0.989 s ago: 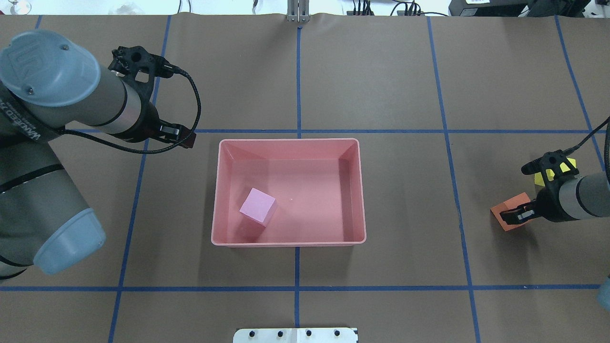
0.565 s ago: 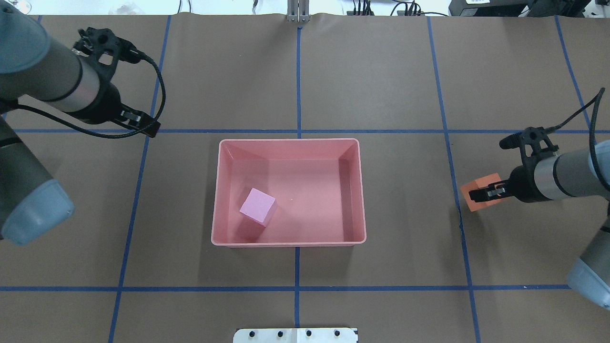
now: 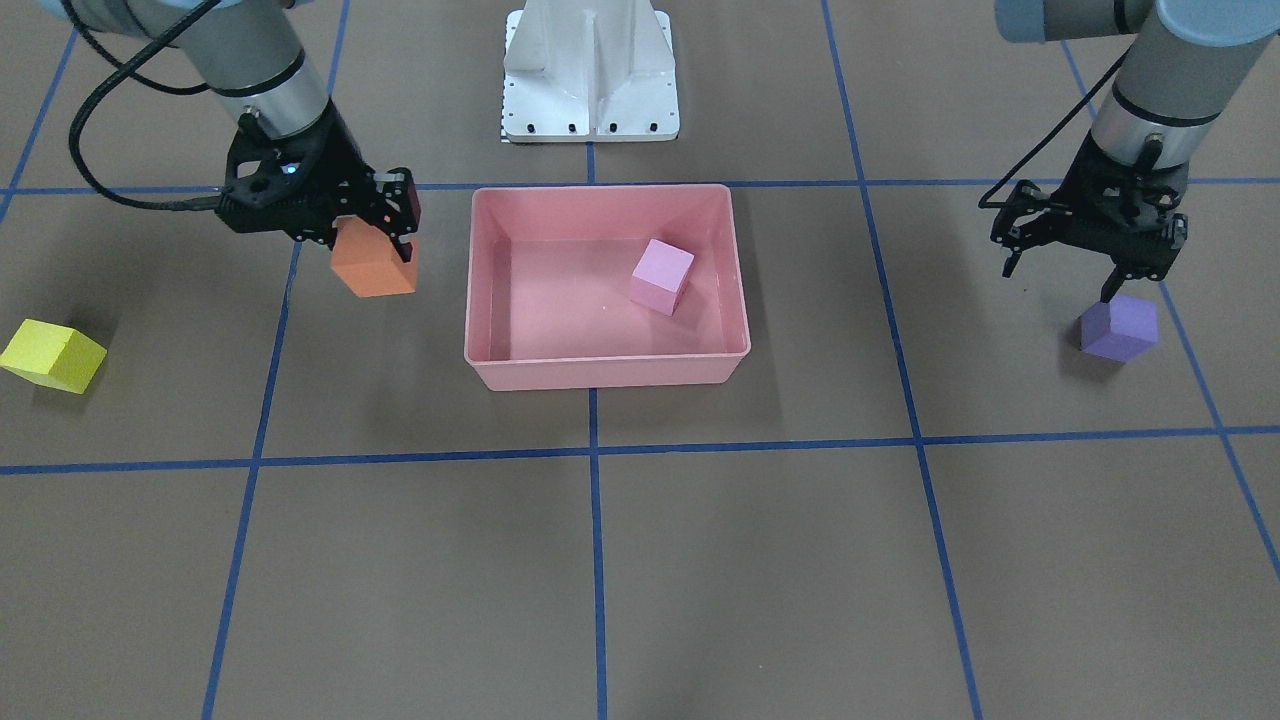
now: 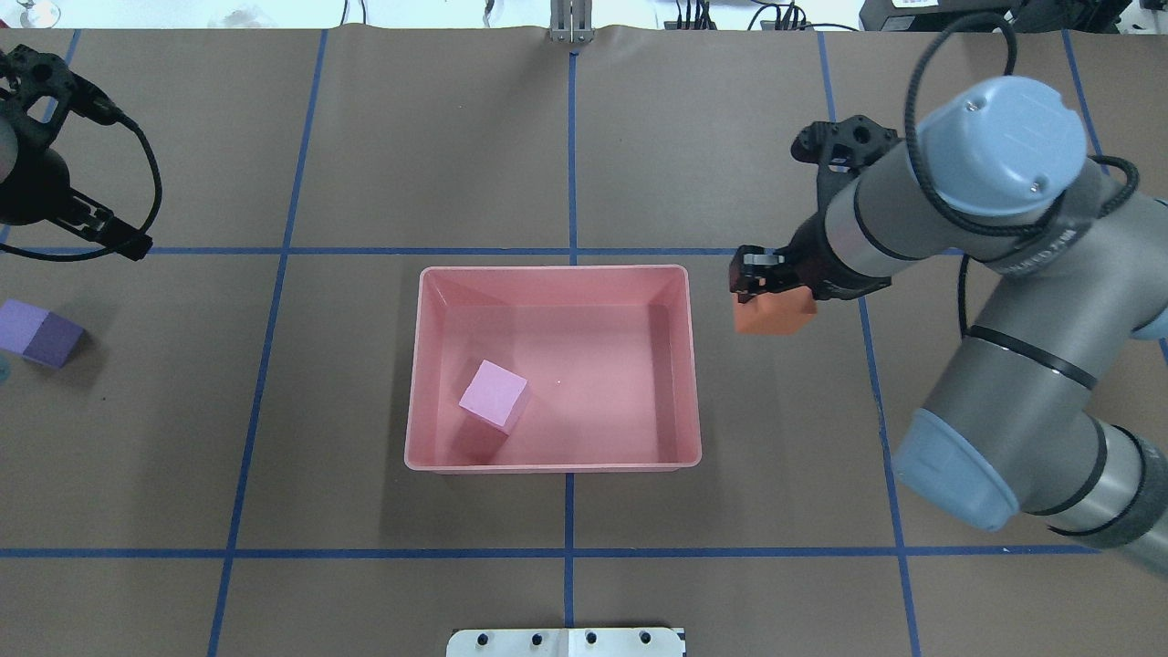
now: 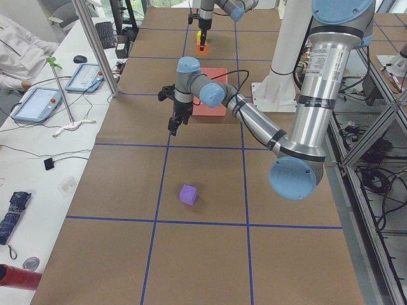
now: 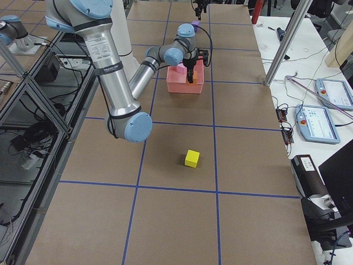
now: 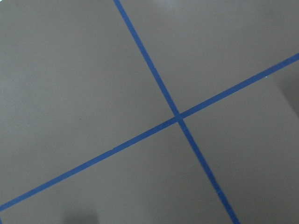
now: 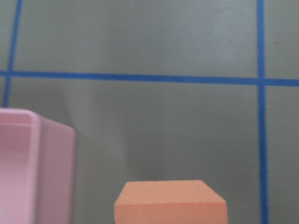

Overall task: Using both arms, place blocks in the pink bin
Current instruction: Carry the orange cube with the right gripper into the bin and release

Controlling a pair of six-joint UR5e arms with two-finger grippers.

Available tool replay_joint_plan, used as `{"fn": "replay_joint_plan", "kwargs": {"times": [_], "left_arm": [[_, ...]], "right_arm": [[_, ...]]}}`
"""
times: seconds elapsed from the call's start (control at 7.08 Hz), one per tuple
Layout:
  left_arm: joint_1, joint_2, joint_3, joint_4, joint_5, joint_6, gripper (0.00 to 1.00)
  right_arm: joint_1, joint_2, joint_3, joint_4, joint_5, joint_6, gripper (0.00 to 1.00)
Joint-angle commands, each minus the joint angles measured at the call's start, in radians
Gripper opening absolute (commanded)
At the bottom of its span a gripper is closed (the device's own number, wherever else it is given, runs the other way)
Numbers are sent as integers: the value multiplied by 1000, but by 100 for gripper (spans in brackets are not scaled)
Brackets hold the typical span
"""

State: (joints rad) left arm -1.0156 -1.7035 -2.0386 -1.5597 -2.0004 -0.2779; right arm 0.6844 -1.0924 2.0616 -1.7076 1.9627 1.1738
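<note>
The pink bin (image 4: pixel 552 272) sits mid-table with the light pink block (image 4: pixel 494 394) inside it. My right gripper (image 4: pixel 759 281) is shut on the orange block (image 4: pixel 774 312) and holds it above the table just outside the bin's right wall; both also show in the front view, the gripper (image 3: pixel 385 228) and the block (image 3: pixel 375 265). My left gripper (image 3: pixel 1133 283) looks open and empty, raised near the purple block (image 3: pixel 1120 328), which lies on the table at the far left (image 4: pixel 36 333). The yellow block (image 3: pixel 52 355) lies on the table far right.
The white robot base (image 3: pixel 590 75) stands on the near side of the bin. Blue tape lines cross the brown table cover. An operator's table with tablets (image 5: pixel 38 101) runs along the far side, beyond the metal posts.
My right arm has lifted the orange block and carried it left to the bin's right wall. My left arm has swung left, away from the bin, uncovering the purple block.
</note>
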Motion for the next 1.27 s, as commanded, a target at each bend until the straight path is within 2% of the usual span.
{"fn": "replay_joint_plan", "kwargs": {"times": [0.0,0.14,0.28,0.57,0.71,0.85,0.99,1.13], "left_arm": [[-52,119,88,-200,-99,96,100],[-110,154,182,-320,-147,202,100],[-130,200,265,-444,-147,279,100],[-135,269,346,-638,-168,289,100],[-135,300,350,-664,-196,284,100],[-133,312,365,-671,-195,272,100],[-130,311,392,-675,-195,216,100],[-126,300,399,-675,-195,65,100]], "right_arm": [[-108,170,-68,-83,-109,133,0],[-158,225,-136,-83,-201,179,79],[-192,238,-140,-84,-252,185,99],[-190,236,-124,-84,-248,169,99],[-166,229,-109,-86,-242,129,99],[-105,220,-107,-86,-199,60,100],[-29,195,-107,-84,-120,-9,100],[37,157,-82,-84,-57,-98,100]]}}
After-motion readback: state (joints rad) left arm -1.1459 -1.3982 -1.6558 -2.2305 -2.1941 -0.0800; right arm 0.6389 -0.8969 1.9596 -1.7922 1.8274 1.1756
